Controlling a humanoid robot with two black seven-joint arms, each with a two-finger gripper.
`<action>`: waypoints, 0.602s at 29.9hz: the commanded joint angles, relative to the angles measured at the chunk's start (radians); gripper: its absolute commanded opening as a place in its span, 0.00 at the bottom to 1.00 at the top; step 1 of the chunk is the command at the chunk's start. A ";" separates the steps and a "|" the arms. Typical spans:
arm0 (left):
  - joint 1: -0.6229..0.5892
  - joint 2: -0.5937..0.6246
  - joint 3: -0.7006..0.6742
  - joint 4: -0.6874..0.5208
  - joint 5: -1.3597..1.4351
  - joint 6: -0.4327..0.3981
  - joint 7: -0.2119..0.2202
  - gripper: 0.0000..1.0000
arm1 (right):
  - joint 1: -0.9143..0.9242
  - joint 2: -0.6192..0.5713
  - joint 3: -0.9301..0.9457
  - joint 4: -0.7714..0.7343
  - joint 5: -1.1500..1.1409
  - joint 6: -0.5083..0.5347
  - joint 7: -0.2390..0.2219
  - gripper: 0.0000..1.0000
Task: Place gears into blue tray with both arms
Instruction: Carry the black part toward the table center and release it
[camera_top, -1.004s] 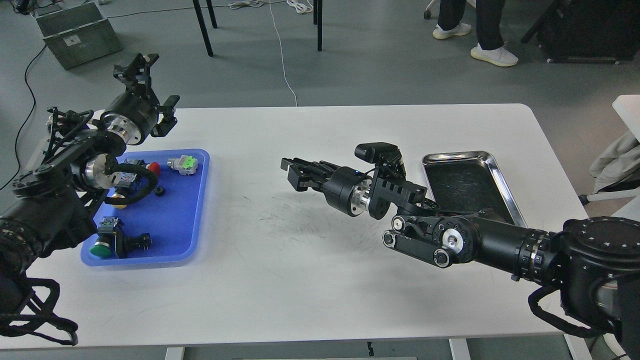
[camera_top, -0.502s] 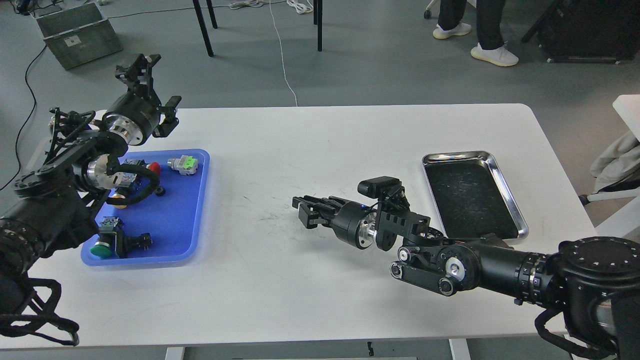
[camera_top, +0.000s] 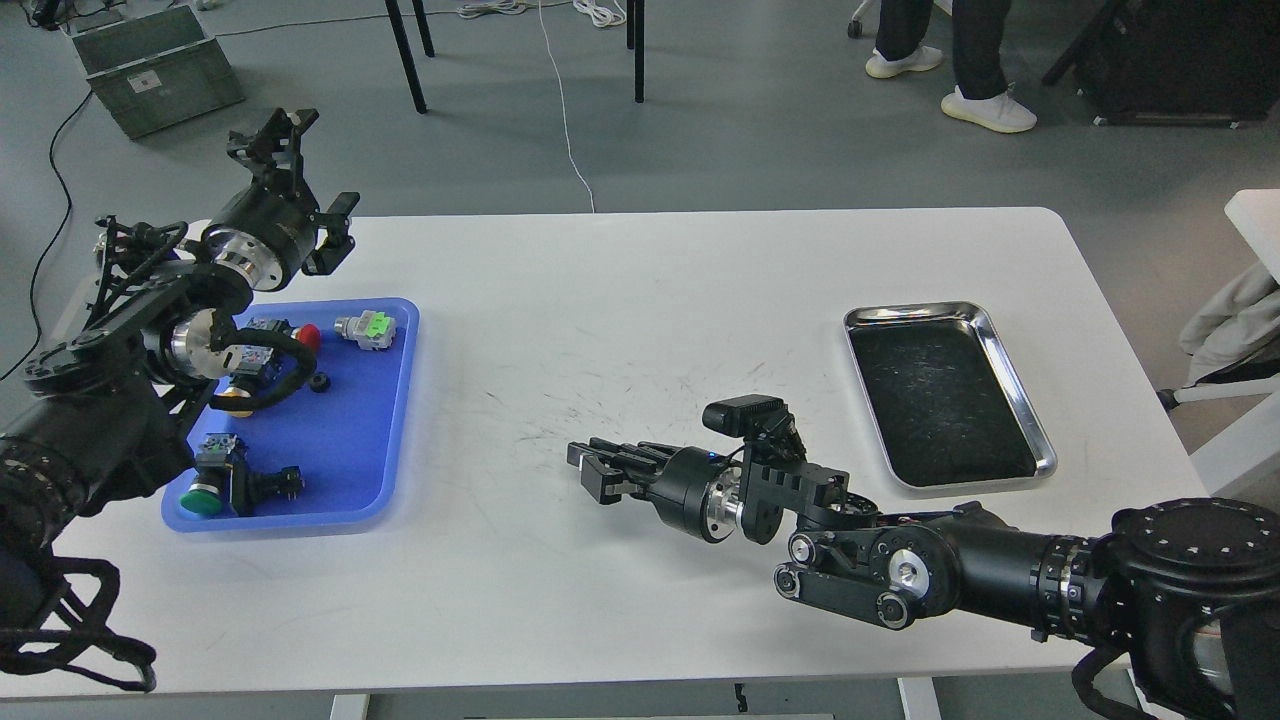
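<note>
The blue tray (camera_top: 350, 440) lies at the table's left side. One gear (camera_top: 320, 382), a tiny black ring, rests on its floor near the middle. No other gear shows; my left arm covers part of the tray. My left gripper (camera_top: 275, 135) is raised above the table's far left corner, behind the tray, its claw fingers spread open and empty. My right gripper (camera_top: 590, 472) hovers low over the table's middle front, pointing left, well right of the tray. Its fingers are opening and I can't see whether anything is between them.
Several push-button switches with red (camera_top: 308, 337), green (camera_top: 377, 326) and dark green (camera_top: 204, 499) caps lie in the blue tray. A steel tray (camera_top: 915, 309) with black lining sits at the right. A grey crate (camera_top: 155, 65), chair legs and a person's feet (camera_top: 985, 110) are on the floor beyond.
My right arm has drawn back toward the table's near edge and lowered, gripper still pointing left. The left arm has barely shifted.
</note>
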 joint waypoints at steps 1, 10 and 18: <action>0.000 0.000 0.000 0.000 0.000 0.000 0.000 0.98 | 0.003 0.000 0.004 -0.003 0.002 -0.010 0.000 0.64; -0.003 0.002 0.000 0.000 0.001 0.000 0.002 0.98 | 0.018 0.000 0.189 -0.015 0.014 -0.051 0.000 0.90; -0.029 0.003 0.001 -0.001 0.024 0.000 0.008 0.98 | 0.043 0.000 0.399 -0.017 0.025 -0.047 0.000 0.92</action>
